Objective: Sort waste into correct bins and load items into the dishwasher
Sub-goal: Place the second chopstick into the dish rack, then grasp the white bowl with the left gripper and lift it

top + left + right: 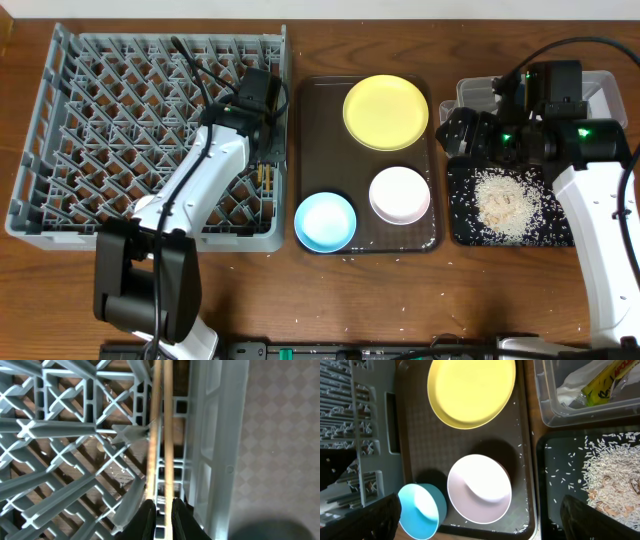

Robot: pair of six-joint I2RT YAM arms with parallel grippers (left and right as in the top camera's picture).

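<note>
1. The left gripper (163,521) has its black fingers drawn close together, just above a pair of thin wooden chopsticks (168,435).
2. The chopsticks lie side by side inside the large square grey plastic dish rack (80,130), just beside its right wall.
3. The right gripper (458,132) has its fingers spread wide and grips nothing. It hovers between the dark brown serving tray (312,150) and the two bins.
4. On the brown tray sit a round yellow plate (386,112), a white bowl (399,194) and a light blue bowl (325,221), each apart from the others.
5. The clear plastic rectangular tub (545,405) holds a crumpled white napkin (577,387) and a yellow-green-orange snack wrapper (606,382).
6. The shallow glossy black rectangular tray (460,225) holds a heap of white-beige rice-like scraps (505,203), with loose grains scattered around it.
7. Stray grains also lie on the brown tray and the wooden table (460,290).
</note>
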